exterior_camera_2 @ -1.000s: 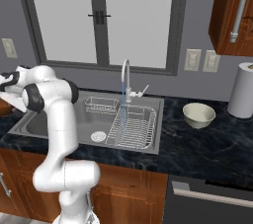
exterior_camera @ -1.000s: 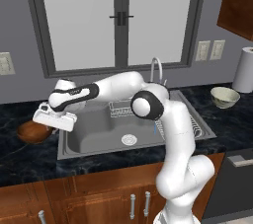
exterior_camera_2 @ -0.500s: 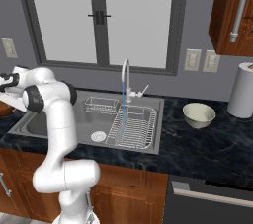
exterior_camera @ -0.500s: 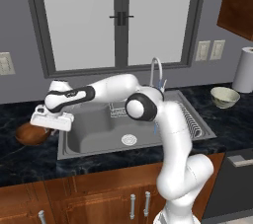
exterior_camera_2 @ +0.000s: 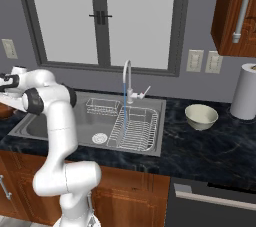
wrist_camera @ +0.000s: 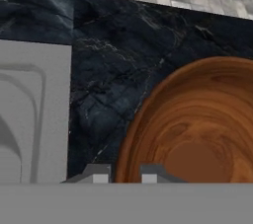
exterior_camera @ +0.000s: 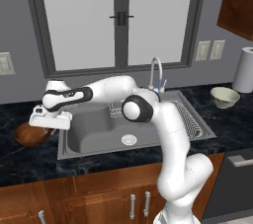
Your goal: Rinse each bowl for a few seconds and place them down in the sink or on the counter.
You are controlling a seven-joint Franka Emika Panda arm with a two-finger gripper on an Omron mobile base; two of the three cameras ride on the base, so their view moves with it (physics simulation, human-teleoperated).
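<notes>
Wooden bowl (wrist_camera: pixel 197 134) cut off by right edge; gripper (wrist_camera: pixel 126 173) fingertips barely visible.

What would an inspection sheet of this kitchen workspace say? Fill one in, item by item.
Surface: black marble counter, steel sink set in it.
Job's things: wooden bowl upright on the counter left of the sink; cream bowl upright on the counter right of it.
Clutter: paper-towel roll at the far right.
End effector: fingers close together astride the wooden bowl's rim.
Cables: nothing seen.
Surroundings: faucet running a thin stream; window behind; wooden cabinets below.
</notes>
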